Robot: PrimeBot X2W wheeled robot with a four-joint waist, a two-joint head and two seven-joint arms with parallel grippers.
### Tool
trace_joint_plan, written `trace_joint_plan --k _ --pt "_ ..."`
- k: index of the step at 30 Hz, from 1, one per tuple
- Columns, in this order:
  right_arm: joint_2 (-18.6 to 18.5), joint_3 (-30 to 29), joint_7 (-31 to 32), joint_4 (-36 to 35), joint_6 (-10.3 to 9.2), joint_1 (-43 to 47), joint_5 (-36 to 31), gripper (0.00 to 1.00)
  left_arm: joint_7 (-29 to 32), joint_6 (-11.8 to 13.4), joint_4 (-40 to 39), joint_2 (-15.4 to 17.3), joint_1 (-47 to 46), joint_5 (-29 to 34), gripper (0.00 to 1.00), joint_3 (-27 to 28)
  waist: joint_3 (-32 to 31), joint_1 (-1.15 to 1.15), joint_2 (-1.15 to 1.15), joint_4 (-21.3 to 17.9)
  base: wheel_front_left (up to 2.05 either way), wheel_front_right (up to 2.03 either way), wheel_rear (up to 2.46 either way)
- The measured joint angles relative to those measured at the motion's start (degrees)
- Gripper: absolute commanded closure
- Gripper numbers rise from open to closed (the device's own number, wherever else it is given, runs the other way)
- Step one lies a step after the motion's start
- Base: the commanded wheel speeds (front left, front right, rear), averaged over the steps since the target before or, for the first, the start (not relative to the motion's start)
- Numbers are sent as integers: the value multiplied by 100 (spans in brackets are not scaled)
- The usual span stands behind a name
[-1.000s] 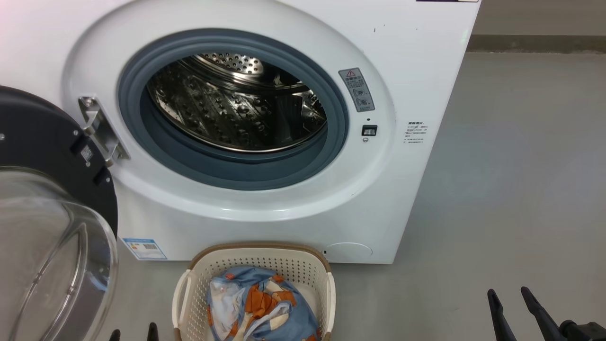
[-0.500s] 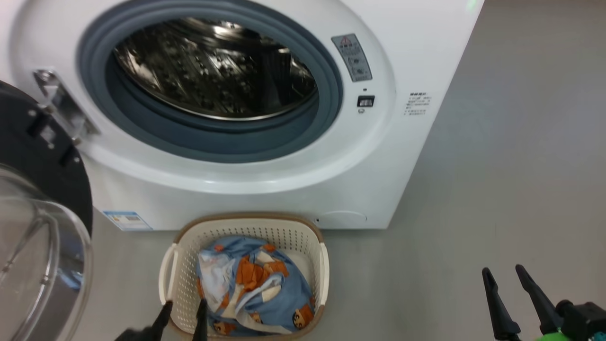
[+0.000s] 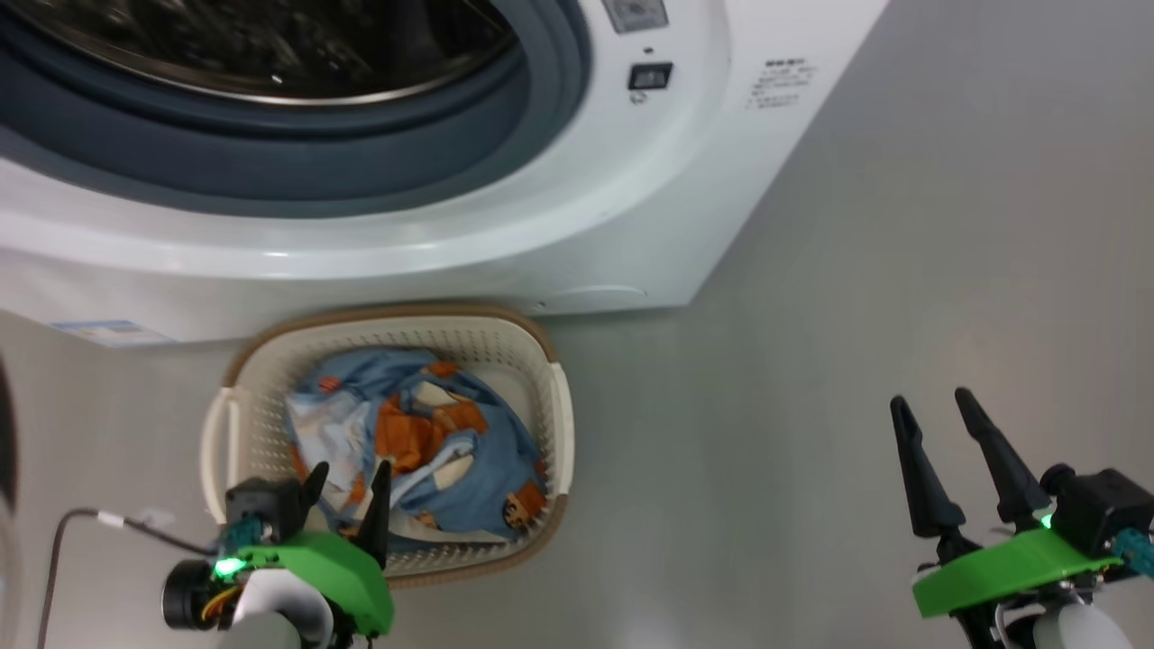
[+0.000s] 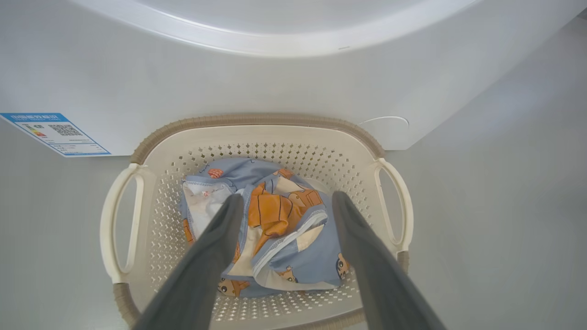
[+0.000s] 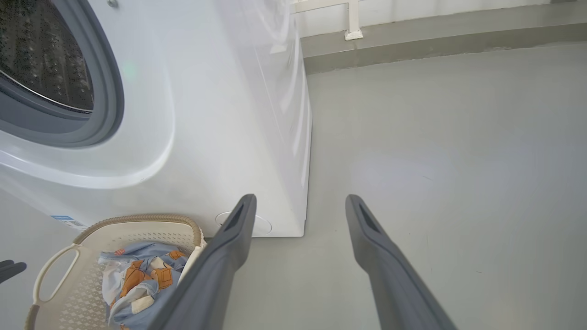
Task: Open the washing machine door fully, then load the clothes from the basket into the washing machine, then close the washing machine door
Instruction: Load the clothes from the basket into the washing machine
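The white washing machine (image 3: 505, 225) stands with its grey gasket (image 3: 270, 171) and steel drum (image 5: 41, 59) exposed. Its door is swung away to the left, a dark sliver (image 3: 4, 433) at the picture's edge. On the floor before it sits the cream basket (image 3: 397, 317) holding the light-blue and orange clothes (image 3: 424, 433). My left gripper (image 3: 349, 476) hovers open over the basket's near rim, its fingers (image 4: 220, 238) straddling the clothes (image 4: 279, 215) from above without touching. My right gripper (image 3: 929, 399) stands open and empty over bare floor to the right.
Grey floor (image 3: 856, 270) stretches to the right of the machine toward a low wall kerb (image 5: 435, 36). A blue label (image 4: 55, 133) sits low on the machine's front. A cable (image 3: 81, 518) trails from my left wrist.
The head camera has tilted down, shifting the whole picture. My left gripper has come forward from the bottom edge to over the basket's near rim. Both grippers stay open.
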Motion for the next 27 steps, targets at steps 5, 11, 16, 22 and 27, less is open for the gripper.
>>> trace_joint_plan --k 5,11,16,22,27 --pt "7 34 -1 -1 0 -230 96 0 20 22 586 -10 -480 -14 0 19 366 0 0 -221 0 0 0" --pt "40 115 -1 -16 0 -450 143 0 53 -104 1406 -3 -1122 -130 0 54 874 0 0 -541 0 0 0" --pt "64 113 -1 -35 0 -540 145 0 219 -109 2016 56 -1527 -214 0 85 1247 0 0 -775 0 0 0" --pt "60 100 -1 -96 0 -671 187 0 221 -52 2553 215 -1998 -214 0 102 1615 0 0 -981 0 0 0" --pt "55 68 -1 -154 0 -731 196 0 316 15 2945 292 -2320 -199 0 40 1853 -1 0 -1103 0 0 0"
